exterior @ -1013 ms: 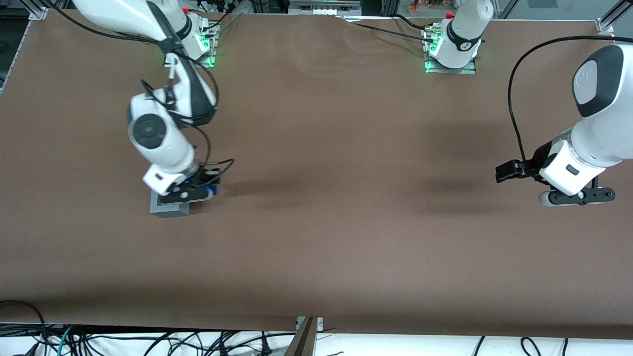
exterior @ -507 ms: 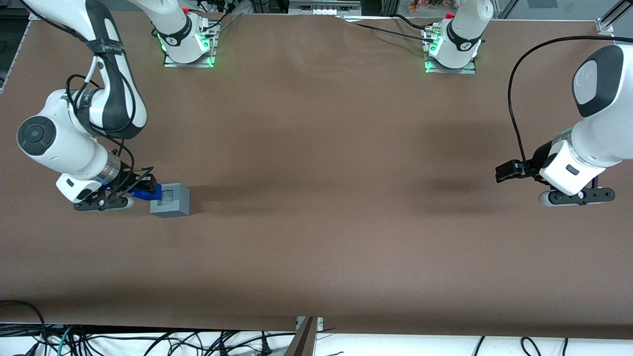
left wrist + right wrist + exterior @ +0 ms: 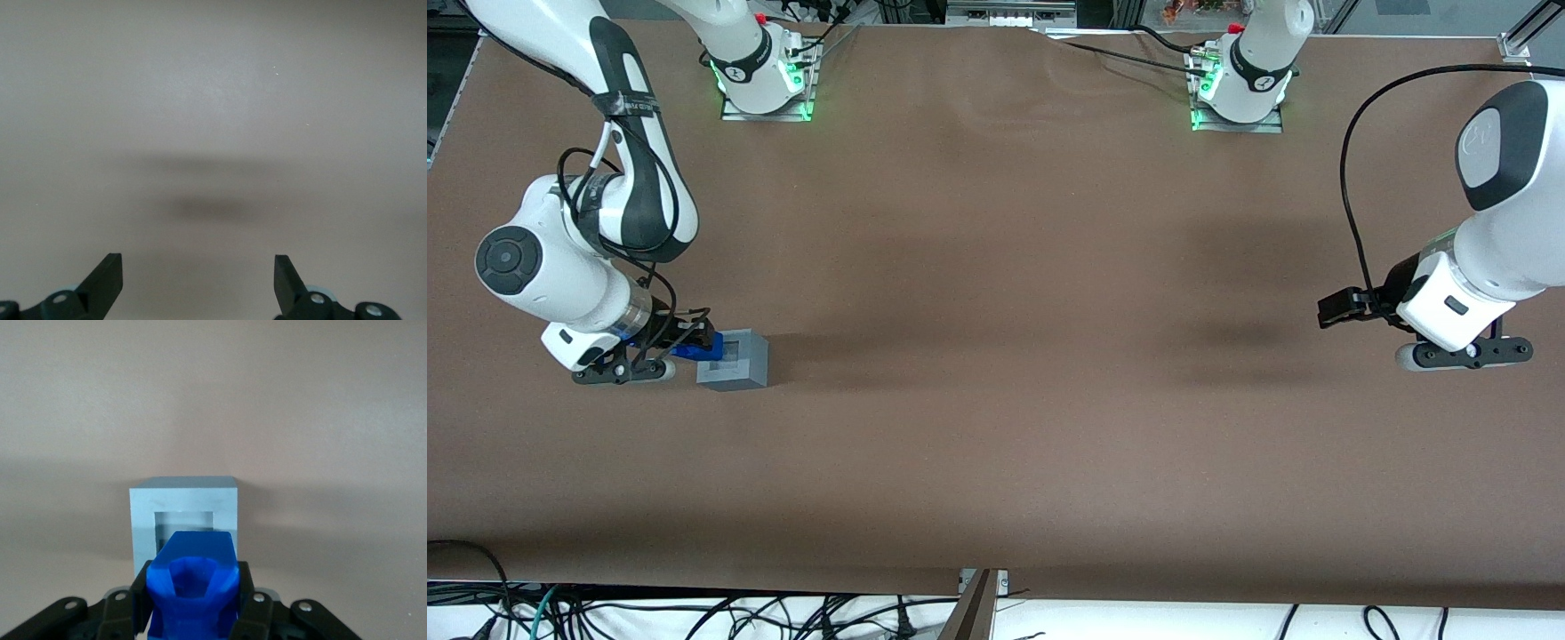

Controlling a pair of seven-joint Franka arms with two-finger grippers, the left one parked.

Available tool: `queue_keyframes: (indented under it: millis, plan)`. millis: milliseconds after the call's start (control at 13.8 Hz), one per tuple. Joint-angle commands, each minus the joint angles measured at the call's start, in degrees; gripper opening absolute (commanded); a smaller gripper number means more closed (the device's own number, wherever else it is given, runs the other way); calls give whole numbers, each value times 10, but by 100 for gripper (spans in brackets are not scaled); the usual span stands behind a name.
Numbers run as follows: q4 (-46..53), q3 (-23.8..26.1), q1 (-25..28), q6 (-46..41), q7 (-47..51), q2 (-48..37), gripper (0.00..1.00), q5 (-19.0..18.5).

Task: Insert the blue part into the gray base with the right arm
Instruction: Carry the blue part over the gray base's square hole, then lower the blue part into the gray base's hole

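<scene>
Blue part (image 3: 193, 587) clamped in gripper (image 3: 193, 613) beside gray base (image 3: 184, 513).

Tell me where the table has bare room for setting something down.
Bare: the whole brown table between the gray base and the parked arm's end. Crowded: beside the base, where the gripper holds the blue part.

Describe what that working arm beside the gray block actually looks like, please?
The right arm is glossy white with black joint sections, a round dark cap on its elbow, and a shiny silver collar at the wrist. Thin black cables loop around it. It ends in a black gripper beside the gray base, with two black fingers fixed by small silver screws.
</scene>
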Motion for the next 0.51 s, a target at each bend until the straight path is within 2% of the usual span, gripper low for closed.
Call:
queue_keyframes:
  millis: [0,434]
  plan:
    - [0,2,2,16,-8,3,18,12]
    - [-7,14,2,26,-3,8,18,15]
